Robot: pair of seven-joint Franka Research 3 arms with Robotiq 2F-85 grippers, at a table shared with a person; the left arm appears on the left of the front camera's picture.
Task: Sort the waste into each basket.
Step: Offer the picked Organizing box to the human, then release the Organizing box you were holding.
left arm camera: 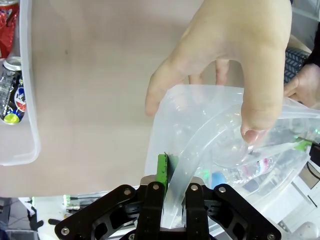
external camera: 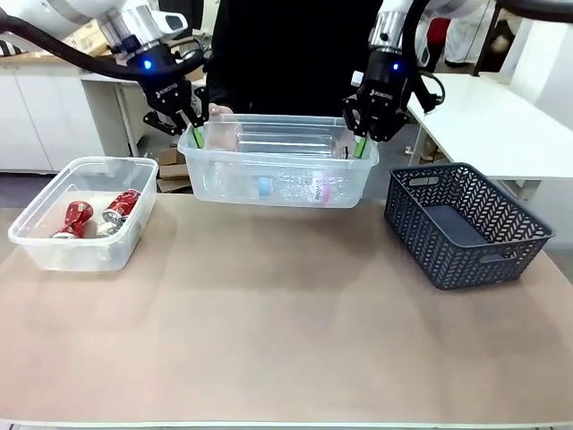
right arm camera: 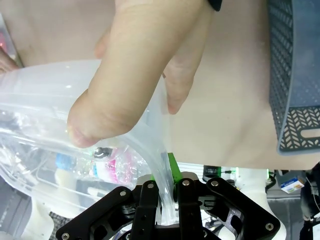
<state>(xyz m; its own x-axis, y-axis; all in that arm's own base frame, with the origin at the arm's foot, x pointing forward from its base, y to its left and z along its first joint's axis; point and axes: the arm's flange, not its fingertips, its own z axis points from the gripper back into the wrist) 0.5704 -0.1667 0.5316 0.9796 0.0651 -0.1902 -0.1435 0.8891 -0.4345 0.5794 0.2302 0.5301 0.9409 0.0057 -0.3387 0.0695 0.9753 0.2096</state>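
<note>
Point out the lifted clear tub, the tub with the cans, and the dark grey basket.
lifted clear tub [external camera: 277, 179], front view, its front wall.
tub with the cans [external camera: 76, 253], front view, its front wall.
dark grey basket [external camera: 421, 228], front view, its slotted left wall.

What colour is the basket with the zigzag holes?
Dark grey, all over: the slotted basket shows best in the front view.

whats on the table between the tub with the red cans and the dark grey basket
Bare tabletop in the front view. The tub of bottles is held above the far edge, between the can tub and grey basket.
</note>
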